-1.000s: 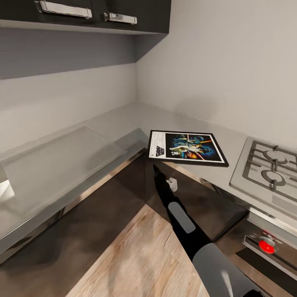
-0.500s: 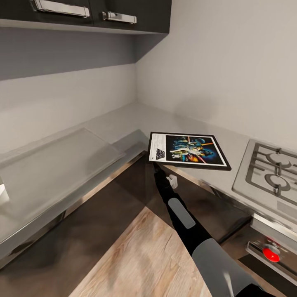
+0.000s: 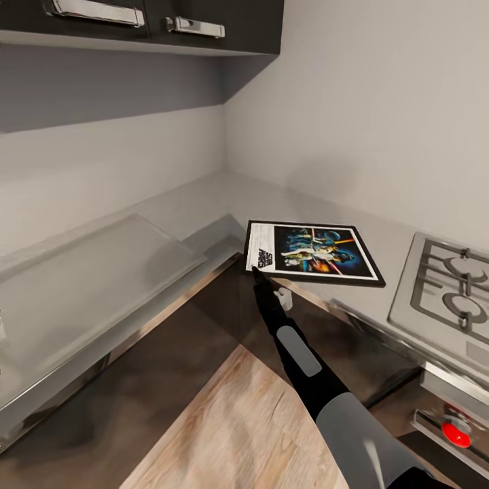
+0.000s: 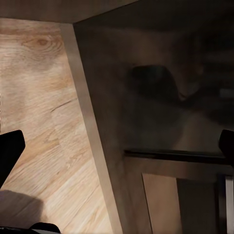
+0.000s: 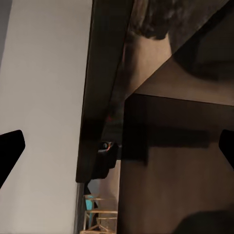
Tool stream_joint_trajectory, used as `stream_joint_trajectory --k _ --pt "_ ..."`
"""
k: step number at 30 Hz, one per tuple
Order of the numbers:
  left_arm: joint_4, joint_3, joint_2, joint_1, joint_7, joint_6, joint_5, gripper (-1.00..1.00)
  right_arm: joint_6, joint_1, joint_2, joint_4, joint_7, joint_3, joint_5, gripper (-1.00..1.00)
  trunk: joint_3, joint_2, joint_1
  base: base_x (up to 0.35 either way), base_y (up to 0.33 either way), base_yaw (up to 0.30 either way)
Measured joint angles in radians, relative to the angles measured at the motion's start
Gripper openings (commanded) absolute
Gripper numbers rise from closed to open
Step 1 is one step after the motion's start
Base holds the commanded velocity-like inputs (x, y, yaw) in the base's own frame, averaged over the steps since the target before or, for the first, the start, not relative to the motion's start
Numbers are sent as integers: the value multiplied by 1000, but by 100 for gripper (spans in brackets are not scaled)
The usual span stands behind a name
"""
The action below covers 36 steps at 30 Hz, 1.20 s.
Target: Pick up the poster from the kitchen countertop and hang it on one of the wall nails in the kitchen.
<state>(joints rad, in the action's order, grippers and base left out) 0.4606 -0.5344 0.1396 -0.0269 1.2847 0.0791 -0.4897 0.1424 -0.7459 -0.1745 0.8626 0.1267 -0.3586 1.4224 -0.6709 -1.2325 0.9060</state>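
Here the poster [image 3: 314, 252] lies flat on the kitchen countertop [image 3: 204, 200], close to its front edge, at about three o'clock from the middle of the head view. Its white title strip is turned toward nine o'clock, and the poster's corner there sits near the inner corner of the L-shaped worktop. At three o'clock from the poster, a little apart from it, is the steel gas hob [image 3: 448, 288] with its grates.

The right arm [image 3: 305, 370] reaches up from five o'clock, and the right gripper [image 3: 257, 276] is just below the poster's near edge, in front of the dark cabinet front [image 3: 204, 326]; whether it touches the frame I cannot tell. In the right wrist view its two fingertips [image 5: 9, 151] stand wide apart with nothing between them. In the left wrist view the left gripper's fingertips [image 4: 9, 152] are also spread wide and hold nothing, over the wooden floor [image 4: 44, 122].
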Motion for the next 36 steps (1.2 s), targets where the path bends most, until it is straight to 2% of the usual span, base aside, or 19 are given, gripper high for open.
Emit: stream_joint_trajectory --k 8,36 --pt "0 0 0 0 0 0 0 100 0 0 0 -2 0 0 0 100 0 0 0 51 109 0" --pt "0 0 0 0 0 0 0 100 0 0 0 -2 0 0 0 100 0 0 0 3 3 0"
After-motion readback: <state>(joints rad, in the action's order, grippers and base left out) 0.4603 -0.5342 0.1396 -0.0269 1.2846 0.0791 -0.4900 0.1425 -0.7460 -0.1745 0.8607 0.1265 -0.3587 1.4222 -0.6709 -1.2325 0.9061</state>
